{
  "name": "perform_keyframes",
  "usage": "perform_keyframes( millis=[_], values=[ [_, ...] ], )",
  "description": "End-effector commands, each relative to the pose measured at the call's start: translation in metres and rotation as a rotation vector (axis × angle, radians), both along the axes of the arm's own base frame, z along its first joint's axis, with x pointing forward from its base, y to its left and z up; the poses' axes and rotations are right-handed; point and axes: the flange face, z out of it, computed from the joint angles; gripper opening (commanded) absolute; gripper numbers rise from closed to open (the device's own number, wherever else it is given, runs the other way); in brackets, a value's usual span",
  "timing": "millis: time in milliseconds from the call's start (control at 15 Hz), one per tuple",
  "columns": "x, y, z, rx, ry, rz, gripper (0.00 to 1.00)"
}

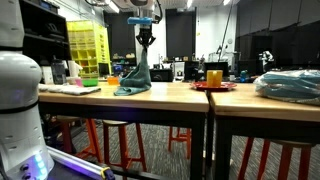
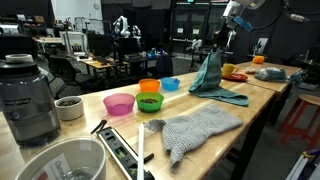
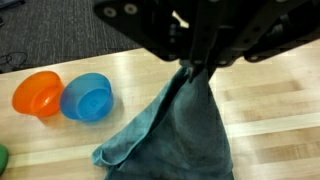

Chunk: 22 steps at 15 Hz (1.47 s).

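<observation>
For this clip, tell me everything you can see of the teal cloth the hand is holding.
The teal cloth looks like soft, towel-like fabric, plain and unpatterned. The hand is shut on its top, pinching it into a peak, so it hangs as a draped cone with long folds. In both exterior views its lower end spreads crumpled on the wooden table. It lies apart from the blue bowl.

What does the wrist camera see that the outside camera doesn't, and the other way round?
Only the wrist view: a top-down close-up of the gripper pinching the teal cloth at its top. Only an exterior view: the pink bowl, the gray knitted cloth and the dark lidded container. Both: the teal cloth hanging from the shut gripper, with the orange bowl and the blue bowl on the wooden table.
</observation>
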Motion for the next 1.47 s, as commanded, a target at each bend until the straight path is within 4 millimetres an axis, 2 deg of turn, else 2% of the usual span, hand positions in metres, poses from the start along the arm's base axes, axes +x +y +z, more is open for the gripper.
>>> perform_keyframes(
  millis=[0,267,333,400,667,867,1133,1400],
  values=[
    [0.029,-0.016,0.009,0.011,0.033,0.02,0.01],
    [0.055,-0.03,0.013,0.022,0.054,0.013,0.01],
    [0.06,-0.032,0.014,0.027,0.054,0.014,0.1],
    [0.065,-0.033,0.016,0.031,0.056,0.011,0.3],
    [0.074,-0.044,0.024,0.014,0.062,-0.004,0.53],
    [0.071,-0.044,0.034,-0.006,0.053,-0.029,0.73],
    [0.062,-0.019,0.047,0.041,0.031,-0.049,0.99],
    [0.053,0.029,0.045,0.057,0.043,-0.059,1.0]
  ],
)
